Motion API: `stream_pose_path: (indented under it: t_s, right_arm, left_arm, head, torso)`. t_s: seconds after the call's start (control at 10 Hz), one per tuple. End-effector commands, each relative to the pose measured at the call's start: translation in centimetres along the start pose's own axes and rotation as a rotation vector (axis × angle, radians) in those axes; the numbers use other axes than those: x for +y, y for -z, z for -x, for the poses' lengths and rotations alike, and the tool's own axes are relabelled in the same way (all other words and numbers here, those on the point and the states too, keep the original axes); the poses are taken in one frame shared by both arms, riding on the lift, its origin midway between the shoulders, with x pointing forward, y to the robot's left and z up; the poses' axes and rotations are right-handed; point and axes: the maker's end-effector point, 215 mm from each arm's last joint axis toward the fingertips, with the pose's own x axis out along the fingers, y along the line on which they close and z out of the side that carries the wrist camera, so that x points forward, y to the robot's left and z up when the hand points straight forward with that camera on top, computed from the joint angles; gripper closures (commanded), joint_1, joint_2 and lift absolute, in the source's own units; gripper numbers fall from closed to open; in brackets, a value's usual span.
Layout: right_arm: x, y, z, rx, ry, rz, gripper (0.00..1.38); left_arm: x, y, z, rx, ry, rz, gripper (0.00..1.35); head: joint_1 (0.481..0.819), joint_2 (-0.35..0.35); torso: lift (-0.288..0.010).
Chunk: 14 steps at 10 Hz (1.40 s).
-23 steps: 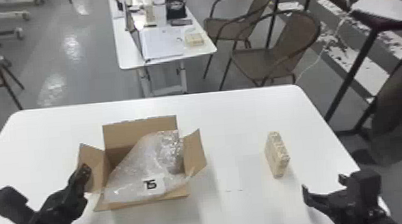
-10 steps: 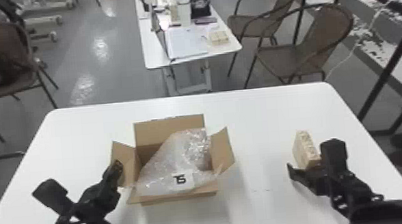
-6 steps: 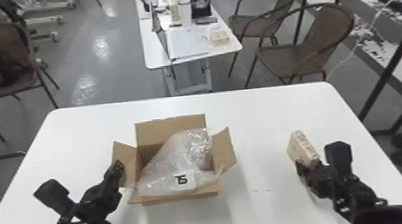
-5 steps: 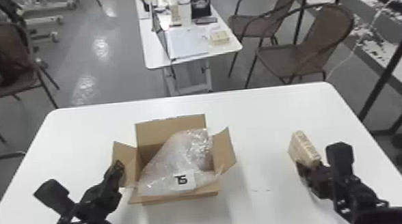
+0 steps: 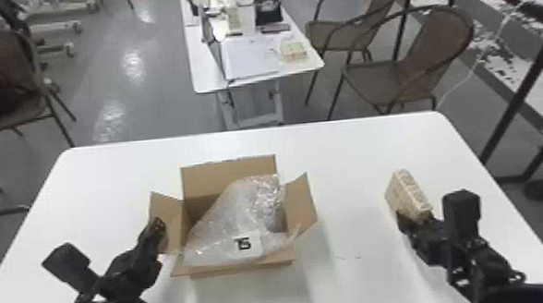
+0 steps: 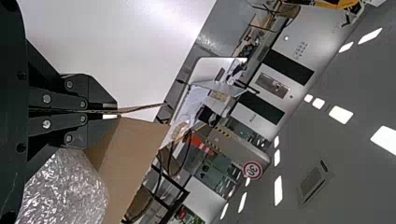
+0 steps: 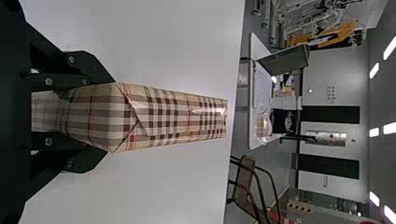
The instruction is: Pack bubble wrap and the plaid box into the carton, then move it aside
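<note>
One plaid box [image 5: 407, 194], beige crossed with brown and red lines, is gripped at its near end by the right gripper [image 5: 414, 220], one black fingertip against each side, over the right part of a white table [image 5: 354, 156]; whether the box touches the tabletop, I cannot tell. Well apart from it, left of the table's middle, an open cardboard carton [image 5: 221, 178] stands with its flaps spread. Inside the carton is a bulging, crinkled heap of clear bubble wrap [image 5: 225, 222], a white label [image 5: 255, 240] with a dark mark at its front, its near end lapping over the front edge. At the carton's left side, the left gripper [image 5: 155, 223] has its fingers closed, pinching the thin cardboard of the left flap. Past the table's far edge, across the grey floor, a smaller white table [image 5: 202, 75] holds papers and small items, with two brown chairs [image 5: 436, 50] to its right.
</note>
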Motion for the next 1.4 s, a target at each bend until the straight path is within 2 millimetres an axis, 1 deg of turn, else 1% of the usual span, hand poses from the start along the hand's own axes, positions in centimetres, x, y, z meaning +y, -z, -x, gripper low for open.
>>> stream_pose_path:
  t_s: [0.0, 0.1, 0.2, 0.4, 0.5, 0.6, 0.8, 0.9, 1.0, 1.1, 1.3]
  right_arm:
    - [2.7, -6.0, 0.8, -0.118, -0.037, -0.003, 0.95]
    - [4.6, -9.3, 1.4, -0.164, -0.069, -0.016, 0.95]
    - [6.8, -11.9, 1.8, -0.189, -0.118, -0.030, 0.95]
    - [12.3, -16.6, 2.2, -0.221, -0.280, -0.059, 0.95]
    - [14.6, -19.0, 2.8, -0.233, -0.330, -0.050, 0.95]
    - [16.9, -19.9, 3.1, -0.220, -0.404, -0.084, 0.95]
    - [23.1, -20.7, 3.6, -0.174, -0.583, -0.114, 0.95]
    - [25.6, -20.3, 3.9, -0.131, -0.661, -0.128, 0.95]
    - [26.6, -20.2, 4.1, -0.109, -0.692, -0.138, 0.95]
    - [26.8, -19.4, 4.2, -0.071, -0.697, -0.146, 0.95]
    - [27.6, -16.0, 3.6, 0.026, -0.734, -0.171, 0.95]
  left_arm:
    - [0.0, 0.0, 0.0, 0.000, 0.000, 0.000, 1.21]
    - [0.1, -0.1, 0.0, -0.003, -0.001, 0.001, 1.21]
    - [0.1, -0.2, 0.0, -0.004, -0.003, 0.001, 1.21]
    - [0.0, -0.2, -0.2, -0.003, 0.001, -0.001, 1.21]
    - [0.0, -0.2, -0.4, 0.001, 0.002, -0.002, 1.21]
    - [-0.1, -0.1, -0.7, 0.004, 0.004, -0.002, 1.21]
    - [-0.1, -0.1, -0.7, 0.006, 0.005, -0.003, 1.21]
    - [-0.2, -0.1, -0.9, 0.007, 0.008, -0.002, 1.21]
    - [-0.3, -0.1, -1.1, 0.006, 0.008, -0.001, 1.21]
    - [-0.3, -0.3, -1.2, 0.004, 0.009, -0.002, 1.21]
    - [-0.7, -0.4, -1.3, -0.004, 0.016, 0.008, 1.21]
  head:
    - [0.695, 0.031]
    - [0.695, 0.051]
    - [0.695, 0.063]
    - [0.695, 0.122]
    - [0.695, 0.153]
    - [0.695, 0.178]
    - [0.695, 0.219]
    - [0.695, 0.251]
    - [0.695, 0.281]
    - [0.695, 0.304]
    - [0.695, 0.314]
  torso:
    - [-0.027]
    - [-0.027]
    - [-0.027]
    - [-0.027]
    - [-0.027]
    - [-0.027]
    - [-0.027]
    - [-0.027]
    - [-0.027]
    - [-0.027]
    - [-0.027]
